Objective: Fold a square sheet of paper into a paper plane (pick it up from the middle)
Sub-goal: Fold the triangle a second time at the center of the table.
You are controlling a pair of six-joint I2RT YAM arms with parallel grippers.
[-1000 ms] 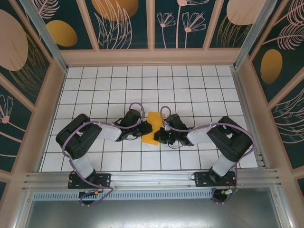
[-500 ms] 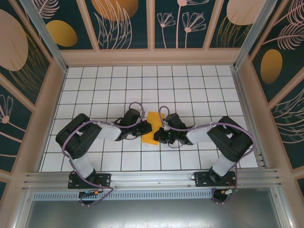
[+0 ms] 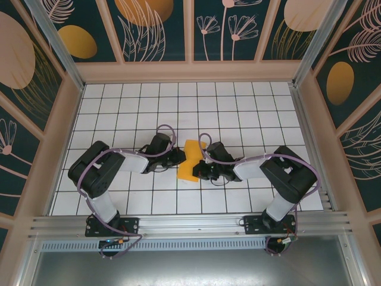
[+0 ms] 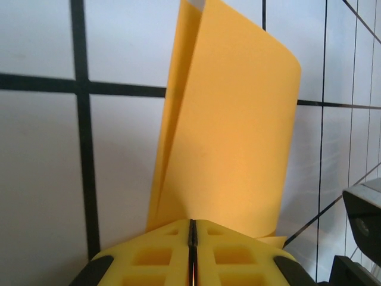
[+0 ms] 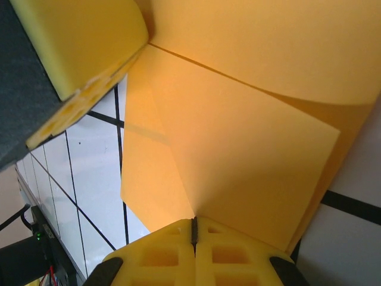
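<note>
Walls: dark teal panels painted with leaves and orange ovals, framed in pale wood. They box in the table on three sides.
Table: smooth white tiles ruled by black grid lines. On it we've got two arms and one piece of paper.
Left arm: black shell, white forearm, purple cable looping over the wrist.
Right arm: the same build, reaching inward.
Square sheet of paper: thin, matte and orange-yellow, at mid-table right between the two grippers. It's folded into layers. We see one flap curling upright with a rounded corner, and a sharp straight crease across it.
Left gripper: yellow foam pads with square pockets are pressed flat together, with no paper between them.
Right gripper: its pads meet too, clamped on the paper's edge, and the paper fans out from the seam.
Hard to tell: we can't count the layers. The pinched edge vanishes behind the pads.
</note>
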